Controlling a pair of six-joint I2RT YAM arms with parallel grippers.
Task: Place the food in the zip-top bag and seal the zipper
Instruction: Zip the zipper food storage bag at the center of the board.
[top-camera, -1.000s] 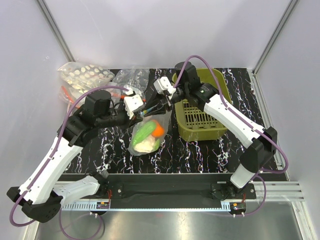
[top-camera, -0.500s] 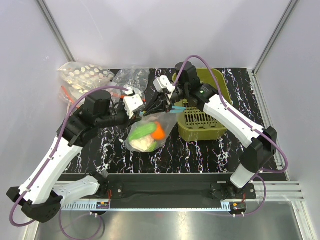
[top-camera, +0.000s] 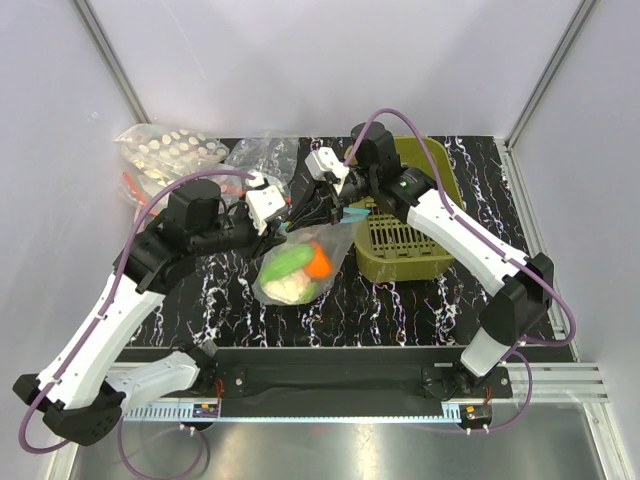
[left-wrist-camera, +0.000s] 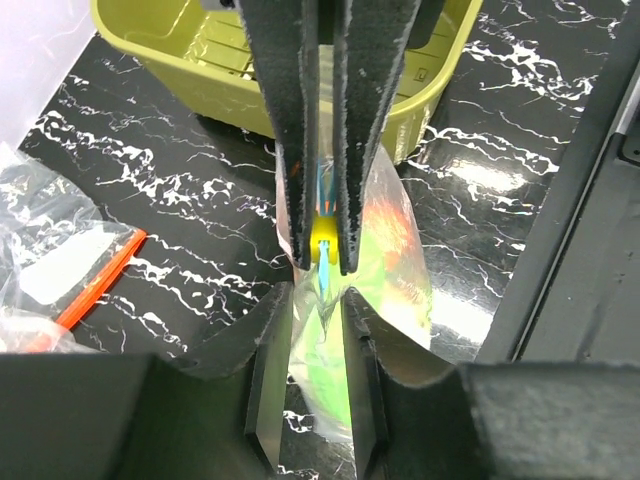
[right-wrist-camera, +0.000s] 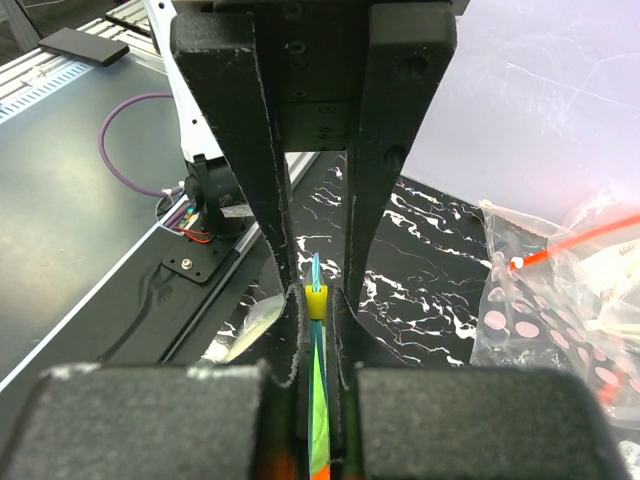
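Observation:
The zip-top bag (top-camera: 290, 285) hangs between both grippers over the table's middle. Inside it are the food pieces: an orange one (top-camera: 318, 262), a green one (top-camera: 287, 262) and a cream one (top-camera: 288, 290). My left gripper (top-camera: 280, 218) is partly open around the bag's upper edge (left-wrist-camera: 330, 330). My right gripper (top-camera: 318, 208) is shut on the teal zipper (top-camera: 350, 216) at its yellow slider (right-wrist-camera: 316, 298). The slider also shows in the left wrist view (left-wrist-camera: 322, 238), a little beyond my left gripper (left-wrist-camera: 317, 300). The two grippers nearly touch.
An olive-green basket (top-camera: 440, 180) stands just right of the bag. A clear bag with a red-orange strip (top-camera: 255, 160) and a bag of white round pieces (top-camera: 170, 155) lie at the back left. The red strip shows in the left wrist view (left-wrist-camera: 100, 280).
The right gripper has closed on the zipper. A length of teal strip now shows to its right. The bag has shifted slightly.

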